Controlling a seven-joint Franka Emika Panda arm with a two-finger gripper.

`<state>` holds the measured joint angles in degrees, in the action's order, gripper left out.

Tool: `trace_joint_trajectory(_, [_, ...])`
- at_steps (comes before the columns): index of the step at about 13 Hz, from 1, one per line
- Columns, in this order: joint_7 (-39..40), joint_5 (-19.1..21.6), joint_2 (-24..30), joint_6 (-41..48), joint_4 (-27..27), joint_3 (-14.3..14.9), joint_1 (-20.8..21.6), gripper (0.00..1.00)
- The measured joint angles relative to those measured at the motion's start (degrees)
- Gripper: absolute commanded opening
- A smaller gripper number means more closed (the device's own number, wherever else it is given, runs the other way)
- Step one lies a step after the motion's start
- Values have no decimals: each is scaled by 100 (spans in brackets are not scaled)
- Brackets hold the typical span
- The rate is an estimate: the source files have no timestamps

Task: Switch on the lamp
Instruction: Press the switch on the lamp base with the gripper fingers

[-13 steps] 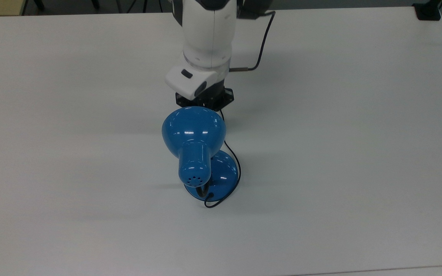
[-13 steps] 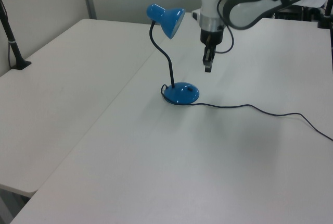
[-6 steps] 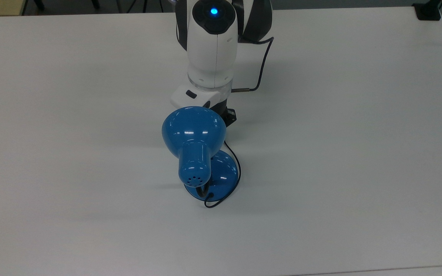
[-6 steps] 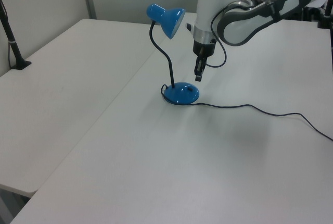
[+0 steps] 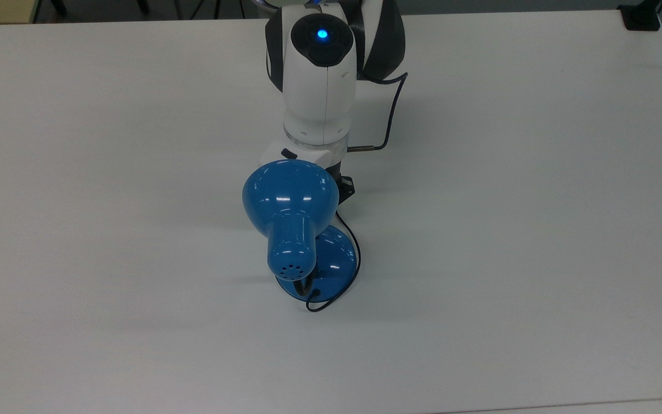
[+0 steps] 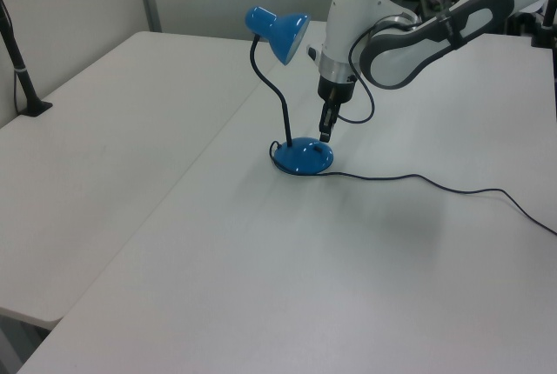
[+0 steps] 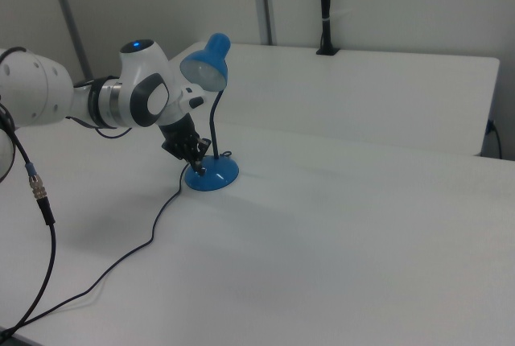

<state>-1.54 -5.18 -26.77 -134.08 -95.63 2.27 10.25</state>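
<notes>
Top view: the lamp stands near the middle of the white table; its glossy blue dome shade and vented neck hide the left part of the round blue base, and a thin black cord loops round that base. The white arm reaches in from the top view's upper edge, and its wrist is now tucked further behind the shade than a second ago.

Left view: the shade tilts toward the arm on a black gooseneck. The gripper points down with its tip just above the base's rim on the left view's right; a second ago it hung higher and further off. Its fingers look pressed together, holding nothing.

Right view: the gripper sits at the base's edge, on the right view's left, the cord trailing toward the table's front
</notes>
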Motion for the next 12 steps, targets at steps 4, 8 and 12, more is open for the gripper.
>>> trace_joint_trajectory(4, [0, -6, -106, -9, 66, 0, 1, 0])
trace_joint_trajectory(8, [0, -7, -236, -103, 85, 0, 1, 0])
trace_joint_trajectory(12, [0, -7, -253, -304, 107, 0, 1, 0])
